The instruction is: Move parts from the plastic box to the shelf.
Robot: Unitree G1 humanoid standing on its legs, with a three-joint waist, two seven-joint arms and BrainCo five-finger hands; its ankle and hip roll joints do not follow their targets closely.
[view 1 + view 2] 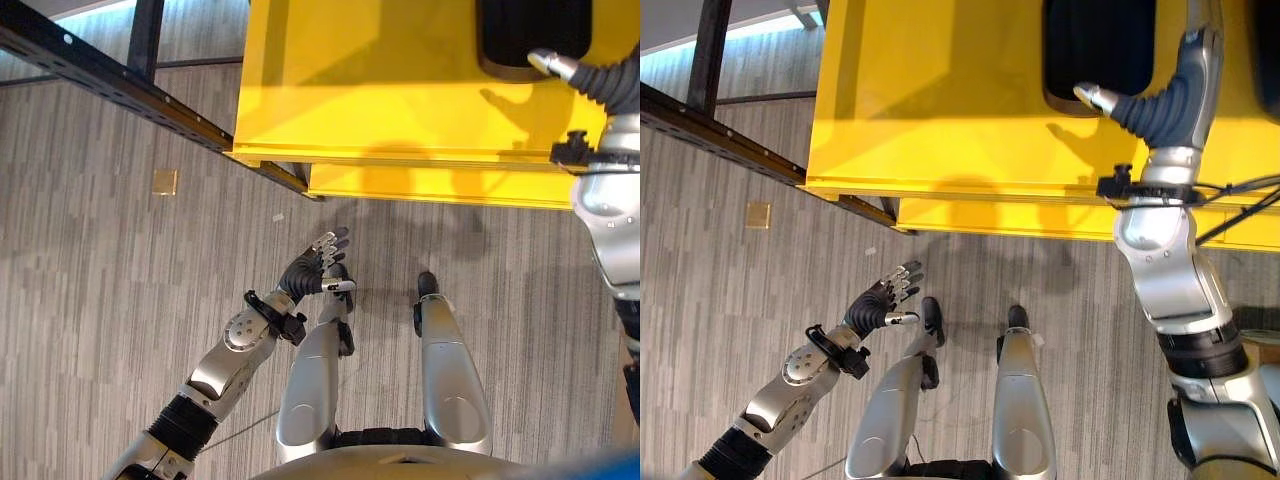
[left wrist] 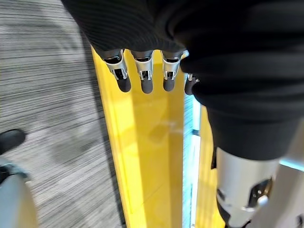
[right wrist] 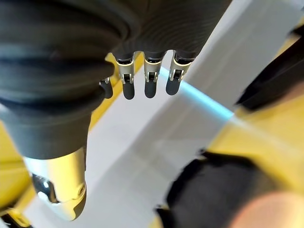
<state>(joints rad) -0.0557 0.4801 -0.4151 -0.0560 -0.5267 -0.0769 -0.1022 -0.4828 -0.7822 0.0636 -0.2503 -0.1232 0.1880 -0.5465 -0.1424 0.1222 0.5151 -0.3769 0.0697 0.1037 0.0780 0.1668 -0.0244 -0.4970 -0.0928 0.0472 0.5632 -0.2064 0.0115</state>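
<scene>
**Yellow shelf holds black trays as robot's right hand reaches over the edge**

A shelf rack with bright yellow, smooth and broad shelves stands on the grey wood-grain floor [image 1: 100, 300] in front of the robot. A dark metal shelf rail [image 1: 110, 90] runs at a slant past the yellow shelf's left corner.

On the yellow shelf, toward the right of the picture, lies a black tray [image 1: 1098, 45] with rounded corners, most of it cut off by the frame. Its material and full outline cannot be made out.

The right hand [image 1: 1150, 105] is raised over the shelf just beside that tray, with the thumb tip at the tray's near edge. Whether they touch cannot be told. In the right wrist view the fingers are extended and carry nothing.

The left hand [image 1: 310, 268] hangs low over the floor, well apart from the shelf, fingers spread and empty. A small tan square [image 1: 165, 181] lies on the floor near the rail.

Black trays already stand on the shelf, and a pick appears to be the step in hand.

The tray looks like a rigid moulded piece: stiff, unlikely to be fragile, and probably light enough for one hand. Its dark surface seems smooth, so it could slide in a loose grip.

The safest hold is likely across a straight edge, fingers over the top and the thumb opposing underneath or on the side. The rounded corners are best avoided, as the fingertips could roll off them.
</scene>
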